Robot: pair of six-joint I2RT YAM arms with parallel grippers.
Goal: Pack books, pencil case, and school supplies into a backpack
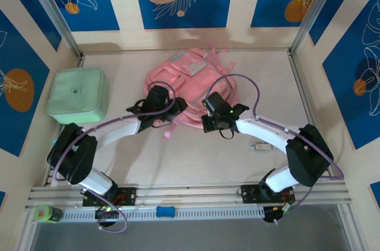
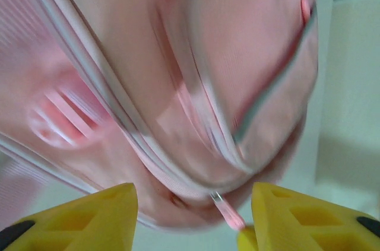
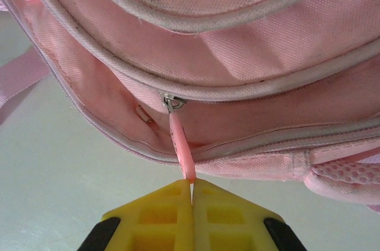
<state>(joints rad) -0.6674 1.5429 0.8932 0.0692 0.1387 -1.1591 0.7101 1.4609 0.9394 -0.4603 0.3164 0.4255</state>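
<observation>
Backpack (image 1: 191,82): just ahead of both fingers
Left fingers (image 1: 159,98): apart, gripping nothing
Right fingers (image 3: 192,203): pinched on zipper pull (image 3: 181,144)

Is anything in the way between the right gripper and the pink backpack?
Nothing visible is. The right gripper is shut on the pink zipper pull of the backpack.

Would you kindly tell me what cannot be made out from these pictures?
Backpack contents: fabric hides them, every view.
Left wrist view: motion blur smears the pink surface; whether the left gripper touches the zip pull is unclear.
Top view: box contents, under its lid.
Top view: white item by the right arm, too small to identify.
</observation>
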